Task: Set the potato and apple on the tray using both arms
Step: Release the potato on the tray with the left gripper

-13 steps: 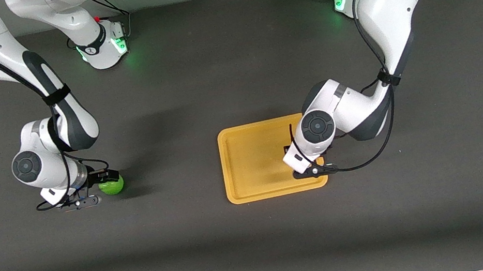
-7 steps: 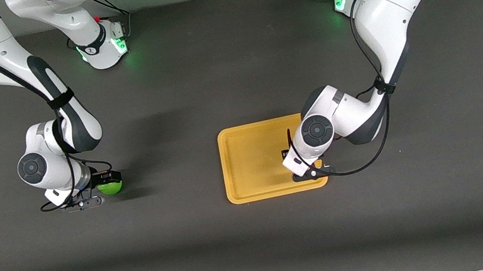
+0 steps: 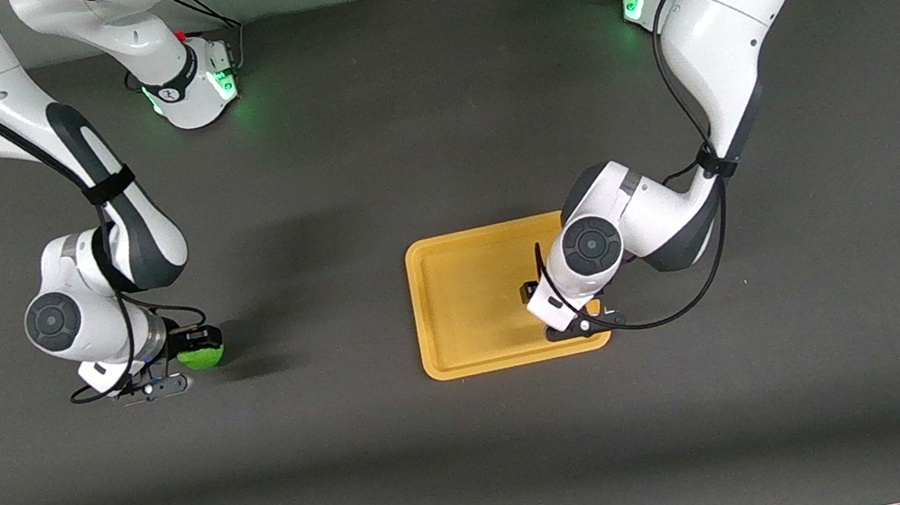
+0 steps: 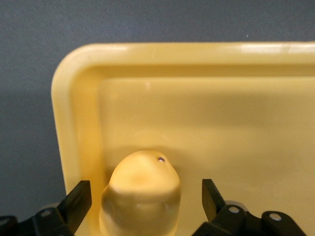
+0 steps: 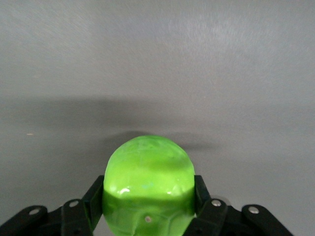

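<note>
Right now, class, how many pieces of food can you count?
2. The potato sits on the tray, between the open left gripper's fingers. The apple is gripped by the right gripper.

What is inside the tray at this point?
The potato sits in the tray between the open left gripper. The front view hides it under that arm. The apple is not there.

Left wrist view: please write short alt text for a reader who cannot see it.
The potato lies in a corner of the tray, between the open fingers of the left gripper, which do not touch it. Dark table surrounds the tray.
</note>
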{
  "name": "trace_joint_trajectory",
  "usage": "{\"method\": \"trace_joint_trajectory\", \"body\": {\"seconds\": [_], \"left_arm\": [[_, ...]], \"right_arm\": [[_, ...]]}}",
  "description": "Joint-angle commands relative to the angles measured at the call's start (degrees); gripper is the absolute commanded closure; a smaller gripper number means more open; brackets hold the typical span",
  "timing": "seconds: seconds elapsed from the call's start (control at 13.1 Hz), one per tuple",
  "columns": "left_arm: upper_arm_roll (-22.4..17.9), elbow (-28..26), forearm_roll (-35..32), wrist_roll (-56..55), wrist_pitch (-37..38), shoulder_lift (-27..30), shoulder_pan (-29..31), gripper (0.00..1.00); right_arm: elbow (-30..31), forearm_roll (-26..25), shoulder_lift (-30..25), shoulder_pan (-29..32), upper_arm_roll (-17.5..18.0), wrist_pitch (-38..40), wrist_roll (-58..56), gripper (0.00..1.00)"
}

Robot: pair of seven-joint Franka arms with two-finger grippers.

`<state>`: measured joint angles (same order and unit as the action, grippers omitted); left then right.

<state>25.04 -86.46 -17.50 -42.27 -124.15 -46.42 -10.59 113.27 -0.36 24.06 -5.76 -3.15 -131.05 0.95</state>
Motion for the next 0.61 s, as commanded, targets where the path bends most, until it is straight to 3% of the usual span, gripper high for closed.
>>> {"method": "trace_joint_trajectory", "body": {"seconds": [0.0,0.23,0.38,0.54], "left_arm": [[-0.17,2.60,-1.14,-1.06,5.56,2.82,-0.14,0.00],[-0.43,7.08,-0.18,1.39,13.47,7.20,0.65,0.00],[-1.65,7.27,2.62,10.14,17.17,12.46,3.72,0.00],[-8.04,7.27,10.78,22.35,21.82,17.21,5.49,0.00]], "right_arm": [[-8.04,-0.09,-0.69,-1.96,0.25,10.17,0.02,0.66],[-15.59,6.47,-0.42,-5.21,0.25,17.56,3.59,0.70],[-21.04,9.49,0.62,-12.73,0.16,19.08,12.70,0.71],[-27.89,9.58,4.74,-18.99,0.16,19.08,24.22,0.71]]}}
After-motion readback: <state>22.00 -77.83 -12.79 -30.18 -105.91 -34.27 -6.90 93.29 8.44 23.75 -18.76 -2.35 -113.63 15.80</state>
